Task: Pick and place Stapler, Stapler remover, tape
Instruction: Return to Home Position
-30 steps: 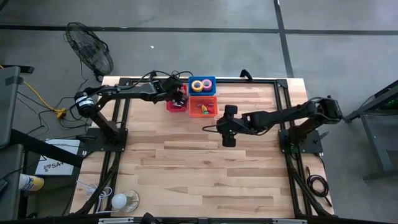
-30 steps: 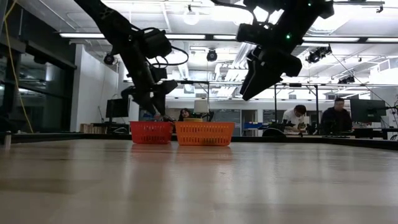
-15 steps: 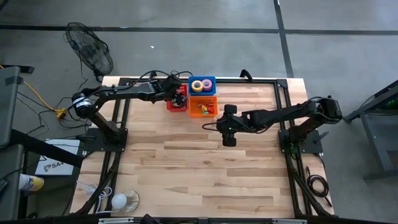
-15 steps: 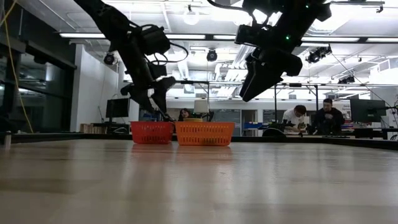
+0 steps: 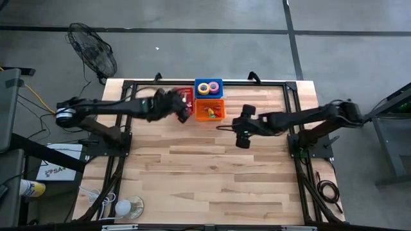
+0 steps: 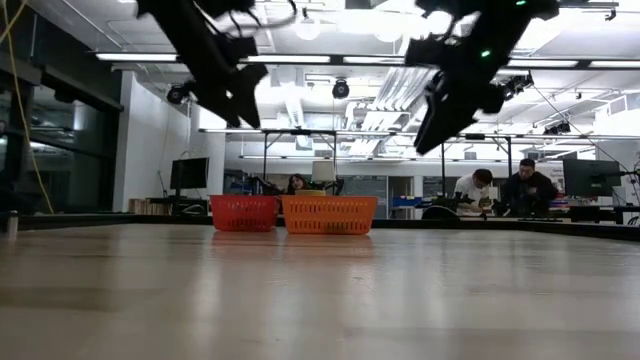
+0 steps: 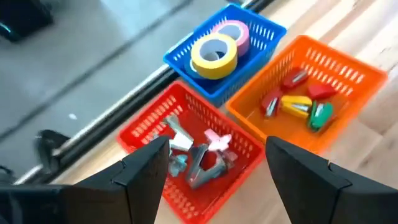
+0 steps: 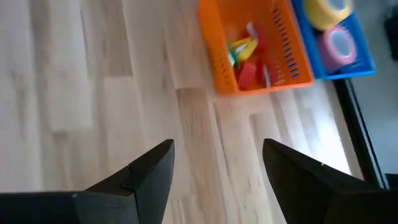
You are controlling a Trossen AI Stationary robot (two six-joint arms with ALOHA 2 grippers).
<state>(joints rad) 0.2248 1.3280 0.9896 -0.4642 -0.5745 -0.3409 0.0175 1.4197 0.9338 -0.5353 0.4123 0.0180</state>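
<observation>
Three baskets stand together at the table's far edge. The blue basket point(image 7: 245, 37) holds a yellow tape roll point(image 7: 213, 55) and a pink one point(image 7: 233, 34). The red basket point(image 7: 149, 127) holds small silver, teal and pink stapling tools point(image 7: 199, 158). The orange basket point(image 7: 348, 68) holds small red, yellow and green ones point(image 7: 295, 102). Which are staplers and which removers, I cannot tell. My left gripper point(image 5: 183, 114) hangs open and empty above the red basket's near side. My right gripper point(image 5: 243, 136) hangs open and empty over bare table, right of the orange basket point(image 5: 210, 110).
Bare wooden table point(image 5: 205, 173) spreads from the baskets to the near edge. A black frame rail point(image 5: 257, 82) runs along the far edge behind the baskets. In the low view, people sit at desks point(image 6: 520, 190) in the room beyond the table.
My left gripper has opened inside the red basket, then risen out of it and drawn back toward the table's near-left, rolling a little. My right gripper has drifted slightly toward the table's right edge and up, staying open.
</observation>
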